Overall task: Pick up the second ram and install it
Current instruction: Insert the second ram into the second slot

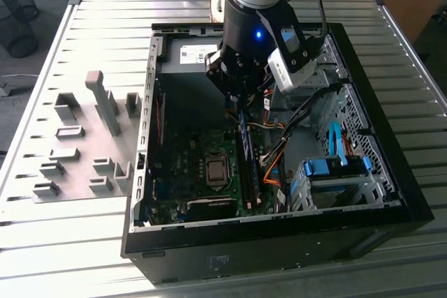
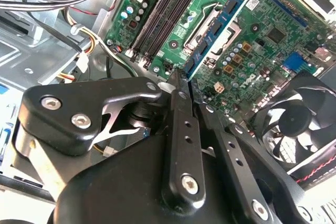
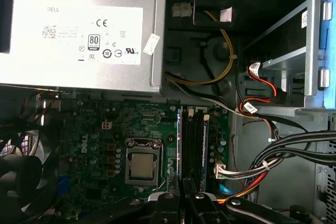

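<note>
The claw [image 2: 181,85], clamped on the second ram [image 2: 218,30], needed the strip kept upright and lined up along the slot rails [image 3: 195,145] before pressing.

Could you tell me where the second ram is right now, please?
In the first wrist view, the second ram stands on edge, gripped by the end effector, between the CPU socket and the black slot rails.

Gripper [image 2: 181,85]: matt black metal links with bright steel screw heads. Motherboard [image 3: 105,150]: glossy green circuit board; the CPU [image 3: 140,166] lid is dull brushed metal. Power supply [image 3: 79,30]: bare grey sheet metal carrying a white paper label. Computer case [image 1: 279,252]: smooth black painted panel. Table [image 1: 84,242]: ribbed, pale matt metal slats.
</note>
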`<action>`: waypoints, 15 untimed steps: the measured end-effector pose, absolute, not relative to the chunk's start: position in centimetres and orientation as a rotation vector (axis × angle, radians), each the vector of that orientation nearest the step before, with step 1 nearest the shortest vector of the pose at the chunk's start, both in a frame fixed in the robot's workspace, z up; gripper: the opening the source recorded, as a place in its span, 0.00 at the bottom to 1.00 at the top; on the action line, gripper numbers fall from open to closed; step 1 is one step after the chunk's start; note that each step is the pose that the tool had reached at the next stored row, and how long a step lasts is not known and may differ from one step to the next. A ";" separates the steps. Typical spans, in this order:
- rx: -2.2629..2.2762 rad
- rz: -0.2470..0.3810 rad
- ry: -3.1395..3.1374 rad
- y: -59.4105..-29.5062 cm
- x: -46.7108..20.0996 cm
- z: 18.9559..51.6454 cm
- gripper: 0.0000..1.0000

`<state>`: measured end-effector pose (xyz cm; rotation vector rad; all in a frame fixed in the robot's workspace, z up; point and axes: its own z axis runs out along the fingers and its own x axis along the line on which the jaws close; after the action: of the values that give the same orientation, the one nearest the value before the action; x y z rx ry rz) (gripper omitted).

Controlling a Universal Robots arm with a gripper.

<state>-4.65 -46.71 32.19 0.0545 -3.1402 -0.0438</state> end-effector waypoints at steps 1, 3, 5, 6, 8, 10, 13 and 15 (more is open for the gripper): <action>0.055 -0.044 -3.140 -46.7 -4.6 32.2 0.14; 0.055 -0.044 -3.140 -46.7 -4.6 32.2 0.14; 0.055 -0.044 -3.140 -46.7 -4.6 32.2 0.14; 0.055 -0.044 -3.140 -46.7 -4.6 32.2 0.14; 0.055 -0.044 -3.140 -46.7 -4.6 32.2 0.14; 0.055 -0.044 -3.140 -46.7 -4.6 32.2 0.14; 0.055 -0.045 -3.140 -46.7 -4.6 32.1 0.14; 0.054 -0.044 -3.139 -46.7 -4.1 31.7 0.14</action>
<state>-4.08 -46.73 31.70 0.0539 -3.1388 -0.0441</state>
